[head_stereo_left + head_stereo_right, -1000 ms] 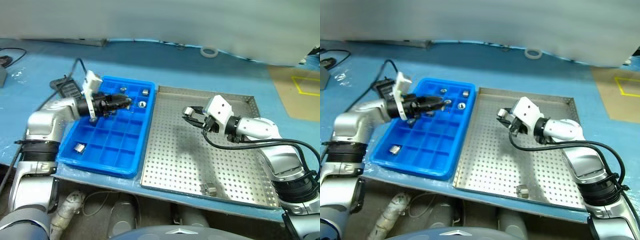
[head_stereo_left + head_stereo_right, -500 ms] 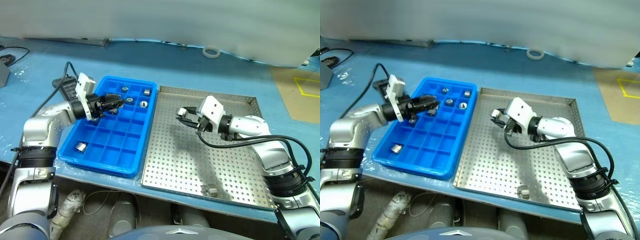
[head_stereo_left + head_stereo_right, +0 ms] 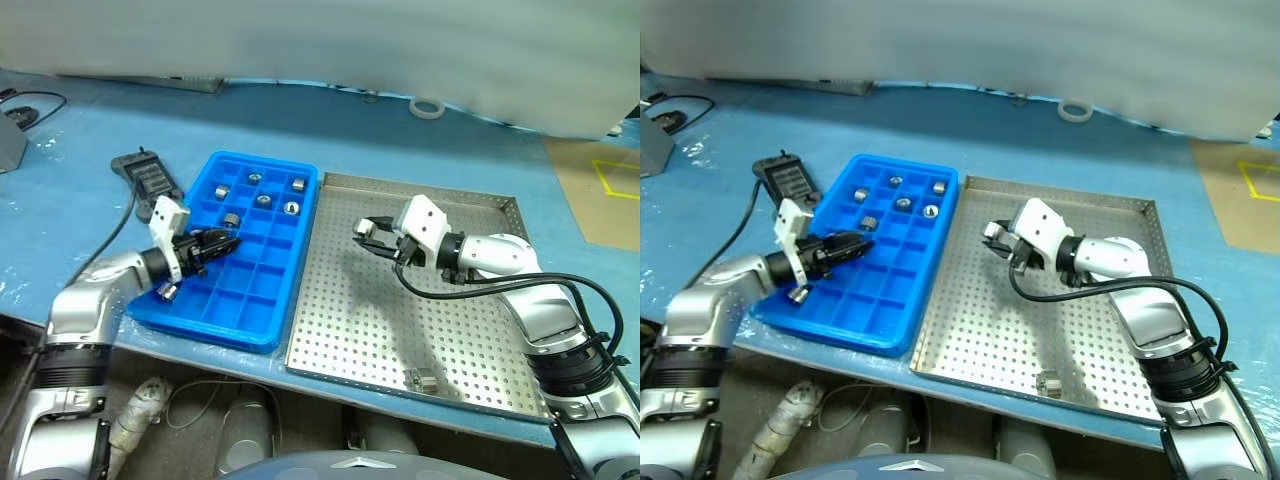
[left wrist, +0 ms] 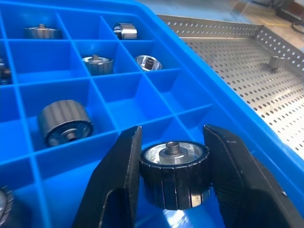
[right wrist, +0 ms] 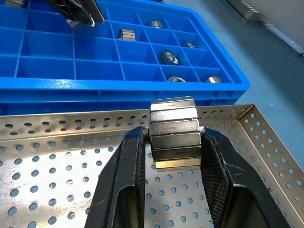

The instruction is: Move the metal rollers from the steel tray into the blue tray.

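- Currently, the left hand (image 4: 173,156) was clamped on one metal roller (image 4: 175,173), a dark ribbed cylinder with a shiny end face, held low over a middle compartment of the blue tray (image 3: 262,300).
- The right hand (image 5: 173,142) was clamped on a second, faceted roller (image 5: 175,133), held above the far part of the steel tray (image 3: 460,330), near that tray's left rim beside the blue tray.
- Six rollers (image 3: 264,200) lay in separate compartments at the far end of the blue tray; another (image 3: 166,292) lay in a near-left compartment, just beside the left hand.
- One roller (image 3: 423,380) rested on the perforated floor of the steel tray near its near rim, well apart from both hands.
- The two trays stood side by side on the desk (image 3: 80,200), the blue tray to the left.
- The roller held by the left hand was largely hidden between the fingers in the head views; the left wrist view showed it plainly.
- The near-left roller was partly covered by the left hand, so its lie could not be made out.
- Compared with one second earlier, the left hand had descended from above the far compartments to the middle part of the blue tray.
- The right hand had kept its place and its grip.
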Robot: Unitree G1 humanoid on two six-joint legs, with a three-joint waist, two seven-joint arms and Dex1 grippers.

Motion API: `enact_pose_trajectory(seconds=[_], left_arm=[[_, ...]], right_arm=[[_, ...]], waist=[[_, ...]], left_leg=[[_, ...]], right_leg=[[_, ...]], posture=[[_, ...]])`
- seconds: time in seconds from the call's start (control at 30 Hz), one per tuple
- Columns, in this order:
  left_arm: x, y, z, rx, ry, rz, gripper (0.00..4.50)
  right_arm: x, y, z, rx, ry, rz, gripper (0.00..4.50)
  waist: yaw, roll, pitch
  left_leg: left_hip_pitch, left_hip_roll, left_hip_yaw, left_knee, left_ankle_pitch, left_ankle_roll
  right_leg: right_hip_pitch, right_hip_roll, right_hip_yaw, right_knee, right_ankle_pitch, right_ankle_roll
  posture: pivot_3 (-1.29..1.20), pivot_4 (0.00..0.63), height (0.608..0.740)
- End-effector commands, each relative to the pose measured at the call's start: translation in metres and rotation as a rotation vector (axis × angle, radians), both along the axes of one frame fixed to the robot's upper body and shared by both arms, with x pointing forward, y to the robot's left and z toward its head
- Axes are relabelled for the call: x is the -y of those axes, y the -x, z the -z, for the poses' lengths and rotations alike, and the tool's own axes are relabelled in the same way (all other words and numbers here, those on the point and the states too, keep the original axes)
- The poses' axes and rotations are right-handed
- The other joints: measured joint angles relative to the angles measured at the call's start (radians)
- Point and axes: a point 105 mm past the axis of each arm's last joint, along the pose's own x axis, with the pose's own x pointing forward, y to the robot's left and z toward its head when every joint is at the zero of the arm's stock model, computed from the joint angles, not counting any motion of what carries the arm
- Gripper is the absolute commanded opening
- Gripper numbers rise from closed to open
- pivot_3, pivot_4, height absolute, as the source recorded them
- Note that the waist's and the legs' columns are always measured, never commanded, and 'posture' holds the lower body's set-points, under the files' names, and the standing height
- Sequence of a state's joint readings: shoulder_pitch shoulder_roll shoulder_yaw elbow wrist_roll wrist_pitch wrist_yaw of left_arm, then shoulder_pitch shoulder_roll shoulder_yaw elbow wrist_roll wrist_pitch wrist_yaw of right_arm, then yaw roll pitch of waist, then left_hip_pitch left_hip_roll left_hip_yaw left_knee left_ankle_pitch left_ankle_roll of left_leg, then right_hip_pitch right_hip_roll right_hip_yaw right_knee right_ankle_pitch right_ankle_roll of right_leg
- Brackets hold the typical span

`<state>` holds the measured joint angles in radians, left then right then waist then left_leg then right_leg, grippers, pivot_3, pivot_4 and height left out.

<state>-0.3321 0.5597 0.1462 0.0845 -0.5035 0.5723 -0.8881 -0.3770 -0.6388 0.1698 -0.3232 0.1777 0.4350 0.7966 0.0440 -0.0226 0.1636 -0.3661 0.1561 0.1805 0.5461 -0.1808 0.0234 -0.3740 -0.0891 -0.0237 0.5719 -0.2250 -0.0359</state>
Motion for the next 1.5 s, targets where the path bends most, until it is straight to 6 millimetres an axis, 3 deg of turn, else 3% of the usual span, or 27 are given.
enact_pose_trajectory(seconds=[0.03,0.17,0.37,0.47,0.8,1.03,1.27,1.4,1.5], left_arm=[[0.010,0.000,-0.020,0.082,0.004,0.039,1.73],[0.021,-0.012,-0.025,0.115,0.014,0.026,1.73],[0.037,-0.013,-0.009,0.077,-0.016,0.088,1.73],[0.035,-0.010,0.000,0.045,-0.043,0.108,1.73],[0.017,-0.022,-0.002,0.021,0.011,0.027,1.73],[0.022,-0.012,0.005,-0.016,-0.033,0.111,3.92],[0.035,-0.011,-0.027,0.033,0.075,0.172,3.92],[0.069,-0.012,-0.067,0.040,0.257,0.295,3.92],[0.094,-0.011,-0.079,0.012,0.350,0.383,3.92]], right_arm=[[-0.002,-0.001,-0.013,0.054,-0.005,-0.017,1.22],[-0.001,-0.001,-0.012,0.054,0.000,-0.019,1.22],[-0.001,-0.001,-0.012,0.054,0.003,-0.016,1.22],[0.002,0.000,-0.012,0.055,0.005,-0.006,1.22],[0.004,0.002,-0.009,0.054,0.003,0.016,1.22],[0.004,0.000,-0.010,0.056,0.003,0.018,1.22],[0.004,-0.002,-0.011,0.060,0.000,0.017,1.22],[0.002,-0.002,-0.016,0.076,-0.006,0.004,1.22],[-0.001,-0.003,-0.020,0.090,-0.013,-0.011,1.22]], waist=[[-0.002,0.000,0.000],[0.000,0.000,0.000],[-0.002,0.000,0.000],[-0.003,0.000,0.000],[-0.005,0.000,0.000],[-0.005,0.000,0.000],[-0.001,0.000,0.000],[0.003,0.000,0.000],[0.000,0.000,0.000]], left_leg=[[0.000,0.000,0.000,0.000,0.000,0.000],[-0.002,0.001,0.000,-0.001,0.000,0.000],[-0.002,0.000,0.000,0.000,0.000,0.001],[-0.001,0.000,0.000,0.000,0.000,0.001],[0.000,0.000,0.000,0.000,0.000,0.001],[0.000,0.000,0.000,0.000,0.000,0.001],[-0.001,0.000,0.000,0.000,0.000,0.001],[-0.002,0.000,0.000,0.001,0.000,0.001],[-0.002,-0.001,0.000,0.002,0.000,0.001]], right_leg=[[-0.001,0.000,0.000,0.000,0.000,0.000],[-0.003,0.000,-0.001,0.000,0.000,0.000],[-0.001,0.000,-0.001,0.000,0.000,0.000],[-0.002,0.000,-0.001,0.000,0.000,0.000],[-0.001,0.000,-0.001,0.001,0.000,0.000],[-0.001,0.000,-0.001,0.000,0.000,0.000],[-0.001,0.000,-0.001,0.000,0.000,0.000],[-0.001,0.000,-0.001,0.000,0.000,0.000],[0.000,-0.001,0.000,0.000,0.000,0.000]], posture=[[-0.08,0.150,0.740],[-0.08,0.150,0.740],[-0.10,0.150,0.740],[-0.10,0.150,0.740],[-0.13,0.150,0.740],[-0.12,0.150,0.740],[-0.11,0.150,0.740],[-0.11,0.150,0.740],[-0.12,0.150,0.740]])
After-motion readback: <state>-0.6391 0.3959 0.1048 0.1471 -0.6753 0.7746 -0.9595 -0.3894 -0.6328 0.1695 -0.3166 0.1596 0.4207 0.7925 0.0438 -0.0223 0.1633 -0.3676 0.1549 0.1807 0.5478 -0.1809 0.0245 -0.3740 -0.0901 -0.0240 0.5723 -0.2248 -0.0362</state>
